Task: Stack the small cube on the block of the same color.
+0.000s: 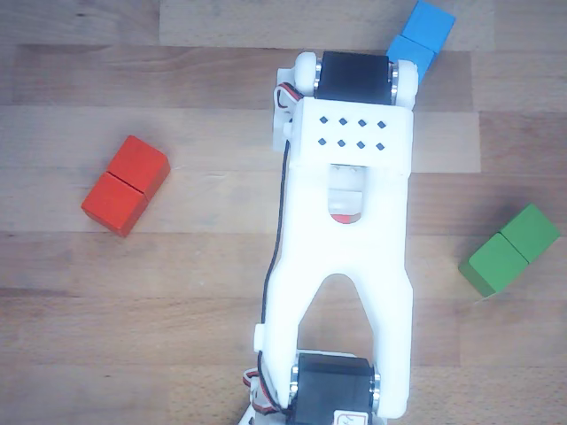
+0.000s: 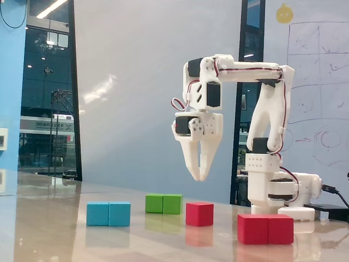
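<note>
The small cube (image 2: pixel 199 213), red and matte, sits on the table in the fixed view between the other blocks. In the other view only a red sliver of it (image 1: pixel 345 217) shows through a slot in the white arm. The red double block (image 2: pixel 265 228) lies right of it, near the arm's base; from above it lies at the left (image 1: pixel 126 184). My gripper (image 2: pixel 199 176) points down, well above the small cube. Its fingers meet at the tips and hold nothing. The arm hides the gripper in the other view.
A blue double block (image 2: pixel 108 213) lies at the left in the fixed view and at the top (image 1: pixel 421 37) from above. A green double block (image 2: pixel 163 203) lies behind; from above it is at the right (image 1: pixel 509 250). The arm's base (image 2: pixel 278 188) stands at the right.
</note>
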Controlling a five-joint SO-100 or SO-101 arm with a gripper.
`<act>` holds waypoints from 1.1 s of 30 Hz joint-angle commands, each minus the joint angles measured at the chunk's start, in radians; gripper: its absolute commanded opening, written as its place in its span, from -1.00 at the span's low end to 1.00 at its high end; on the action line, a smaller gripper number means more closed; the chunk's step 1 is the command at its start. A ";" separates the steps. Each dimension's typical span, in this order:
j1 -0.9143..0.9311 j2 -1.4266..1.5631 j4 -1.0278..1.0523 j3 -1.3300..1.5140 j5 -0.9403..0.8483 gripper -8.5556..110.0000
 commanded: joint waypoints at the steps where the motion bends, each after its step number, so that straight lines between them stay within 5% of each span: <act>1: -0.006 0.020 0.020 -0.083 -0.003 -0.80; 13: 0.005 0.020 0.032 0.067 0.011 -0.30; 33: 0.006 -0.051 -0.092 0.160 -0.002 -0.27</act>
